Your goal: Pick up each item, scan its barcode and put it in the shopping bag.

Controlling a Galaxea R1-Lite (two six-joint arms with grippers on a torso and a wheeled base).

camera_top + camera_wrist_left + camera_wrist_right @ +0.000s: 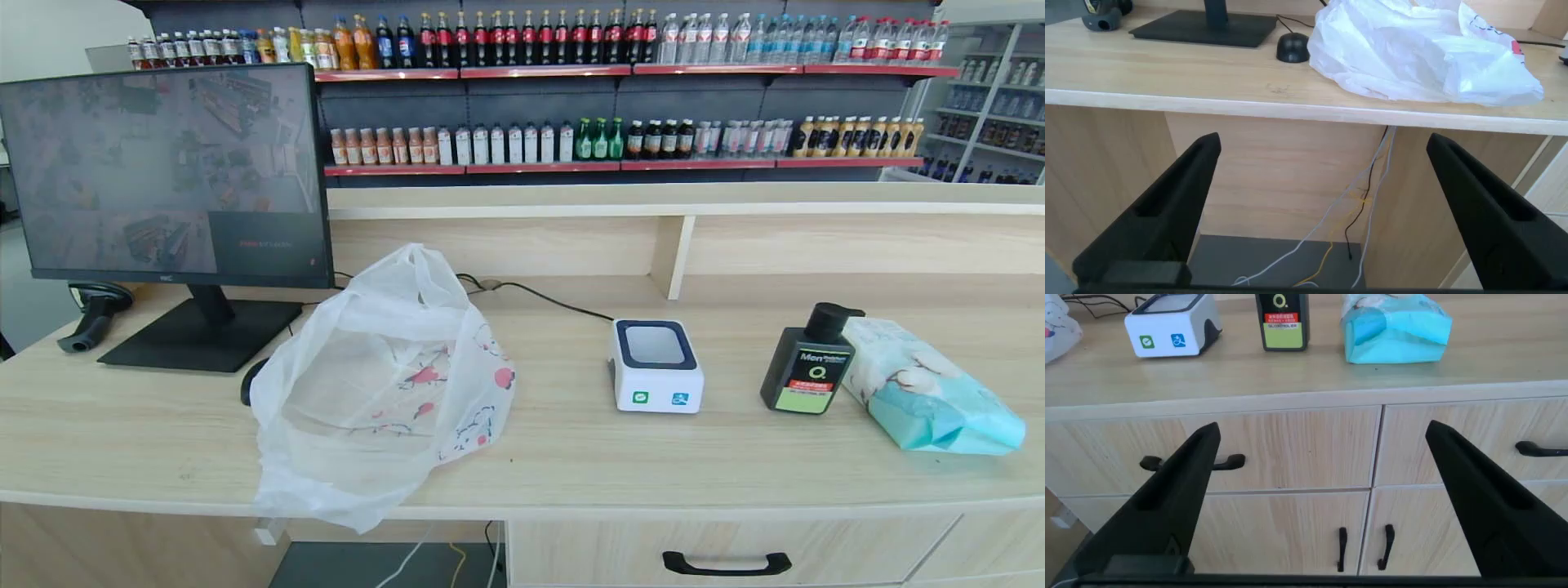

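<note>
1. The left tool (1323,143) is about level with the tabletop (571,457) edge, jaws wide apart and empty, facing the shopping bag (380,392).
2. The right tool (1323,429) is likewise spread wide, holding nothing, facing the dark bottle (810,359) and the tissue pack (927,388) beside it.
3. The scanner (655,365) sits between the shopping bag and both goods, likely so each passes it on the way.

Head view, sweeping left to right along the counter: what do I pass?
Monitor → shopping bag → white barcode scanner → dark bottle → blue tissue pack.
</note>
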